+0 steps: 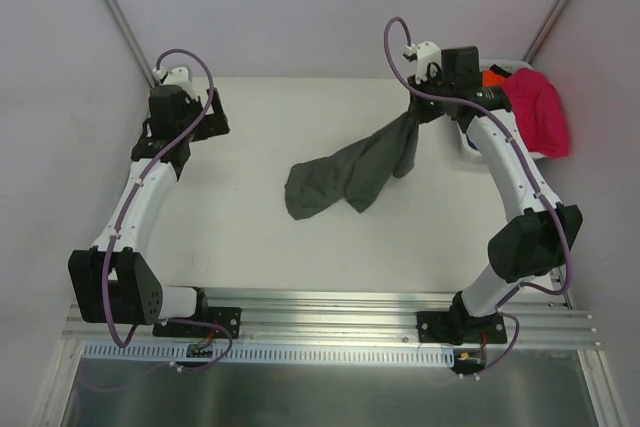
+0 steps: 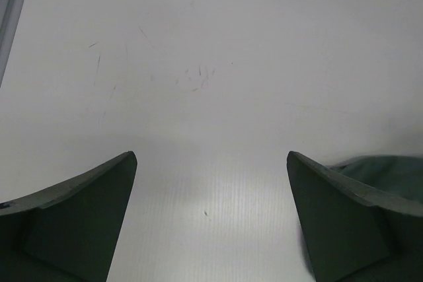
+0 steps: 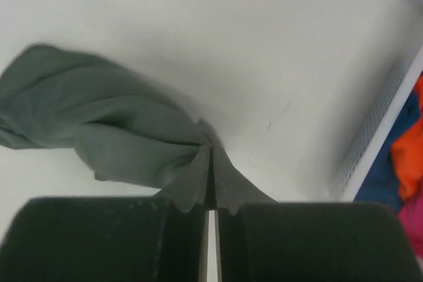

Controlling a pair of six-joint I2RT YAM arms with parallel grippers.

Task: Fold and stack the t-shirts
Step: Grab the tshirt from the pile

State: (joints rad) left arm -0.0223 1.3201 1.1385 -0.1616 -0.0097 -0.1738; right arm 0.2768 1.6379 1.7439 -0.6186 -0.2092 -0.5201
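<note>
A dark grey-green t-shirt (image 1: 350,172) hangs stretched from the table's middle up towards the back right. My right gripper (image 1: 415,112) is shut on its raised end, the cloth bunched between the jaws (image 3: 210,146), and the rest of the shirt (image 3: 99,117) trails left onto the table. A magenta-pink t-shirt (image 1: 540,112) and an orange one (image 1: 495,77) lie in the basket at the back right. Orange (image 3: 406,143) and blue (image 3: 383,176) cloth show there in the right wrist view. My left gripper (image 1: 200,122) hovers open at the back left over bare table (image 2: 211,156), with the grey-green shirt's edge (image 2: 390,166) behind its right finger.
The white lattice basket (image 1: 470,147) stands just right of my right gripper, its wall (image 3: 373,130) close by. Walls enclose the table at the back and sides, with slanted metal poles in both back corners.
</note>
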